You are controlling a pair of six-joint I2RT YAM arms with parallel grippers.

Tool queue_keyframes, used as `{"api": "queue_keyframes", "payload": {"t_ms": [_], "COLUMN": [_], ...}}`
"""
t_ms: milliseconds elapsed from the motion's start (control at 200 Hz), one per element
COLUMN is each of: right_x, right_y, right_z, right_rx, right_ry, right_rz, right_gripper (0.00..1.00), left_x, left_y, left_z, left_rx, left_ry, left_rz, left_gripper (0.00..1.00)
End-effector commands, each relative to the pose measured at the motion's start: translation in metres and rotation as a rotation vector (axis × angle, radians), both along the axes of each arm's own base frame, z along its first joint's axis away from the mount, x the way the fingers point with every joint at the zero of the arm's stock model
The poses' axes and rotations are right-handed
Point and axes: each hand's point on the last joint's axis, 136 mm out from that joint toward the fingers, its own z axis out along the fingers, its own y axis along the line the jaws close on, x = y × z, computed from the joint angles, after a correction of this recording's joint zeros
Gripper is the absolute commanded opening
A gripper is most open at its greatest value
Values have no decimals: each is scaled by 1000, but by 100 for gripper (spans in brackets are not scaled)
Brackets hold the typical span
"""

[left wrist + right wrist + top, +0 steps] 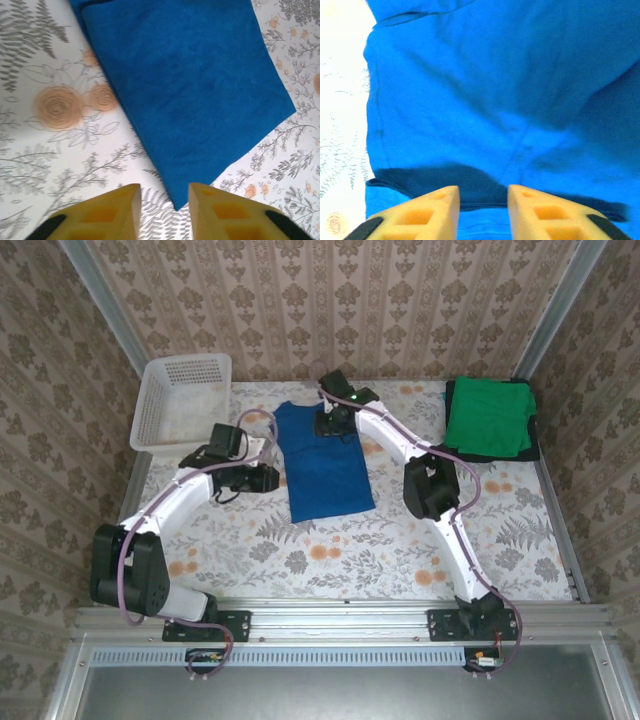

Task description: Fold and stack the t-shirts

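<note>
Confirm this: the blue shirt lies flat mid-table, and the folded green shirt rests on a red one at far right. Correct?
Not quite: the green shirt rests on a dark shirt, not a red one, as the top external view shows. The blue shirt does lie flat mid-table.

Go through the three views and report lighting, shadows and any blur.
Top external: even light, sharp, faint shadows on the floral tablecloth. Left wrist: the blue t-shirt is crisp; a soft grey shadow on the cloth at left. Right wrist: tablecloth at left is blown out white, the shirt looks soft, and a dark shadowy band crosses it low down.
</note>
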Motion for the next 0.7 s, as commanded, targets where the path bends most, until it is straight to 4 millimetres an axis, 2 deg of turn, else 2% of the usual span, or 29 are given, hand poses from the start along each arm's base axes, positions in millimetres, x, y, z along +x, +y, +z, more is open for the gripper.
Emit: {"api": "queue_keyframes", "payload": {"t_ms": [0, 40, 100, 115, 185, 320, 435, 520, 695], "right_x": [-31, -46, -71, -79, -114, -170, -193, -203, -208], "right_y": [-24, -34, -49, -53, -64, -78, -84, -83, -79], "right_z": [44, 49, 45, 39, 21, -17, -44, -57, -73], "right_rx": [-42, -45, -25, -22, 11, 35, 48, 51, 50], "right_ry": [18, 14, 13, 25, 72, 181, 238, 275, 304], "right_rz": [-17, -39, -71, -77, -86, -103, -112, -109, -103], "right_gripper": [41, 44, 49, 49, 53, 56, 56, 56, 54], "left_x": [-17, -21, -24, -31, -37, -46, -50, -55, -59], "left_y": [-13, -18, -23, -31, -41, -50, -55, -56, -49], "left_z": [-17, -26, -36, -39, -51, -75, -89, -99, -100], "left_rx": [-9, -11, -26, -27, -39, -26, -18, 14, 55], "left_ry": [39, 58, 69, 74, 86, 130, 153, 169, 151], "left_rz": [17, 39, 65, 49, 61, 91, 94, 93, 121], "left_gripper": [38, 39, 41, 41, 44, 48, 53, 55, 56]}}
